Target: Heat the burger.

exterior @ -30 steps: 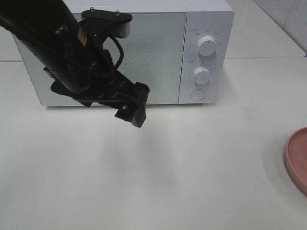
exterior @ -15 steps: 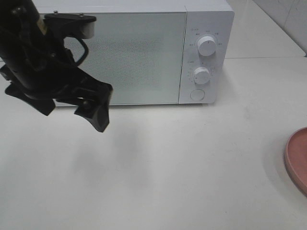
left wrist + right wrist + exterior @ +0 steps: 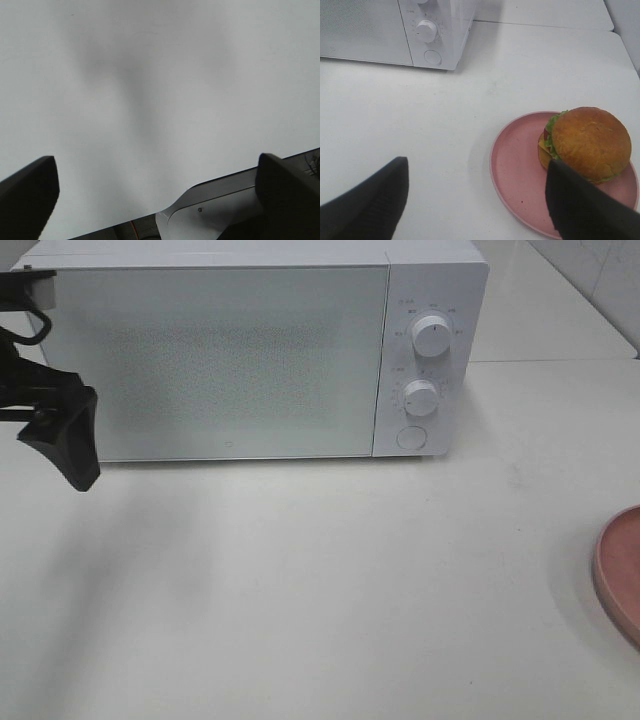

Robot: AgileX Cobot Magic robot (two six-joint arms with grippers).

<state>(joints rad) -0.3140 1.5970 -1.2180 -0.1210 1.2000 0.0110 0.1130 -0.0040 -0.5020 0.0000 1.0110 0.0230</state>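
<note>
A white microwave (image 3: 250, 350) sat at the back of a white surface (image 3: 330, 590), its door shut and two dials (image 3: 431, 336) on its right-hand panel. The left pincer (image 3: 155, 190) hung at the far left edge of the high view, beside the microwave's left end, its jaws apart over bare surface and holding nothing. The burger (image 3: 587, 142) rested on a pink plate (image 3: 512, 170) at the right side of the surface, well apart from the microwave. The right pincer (image 3: 477, 200) hovered above the plate's near side, jaws wide apart and empty.
</note>
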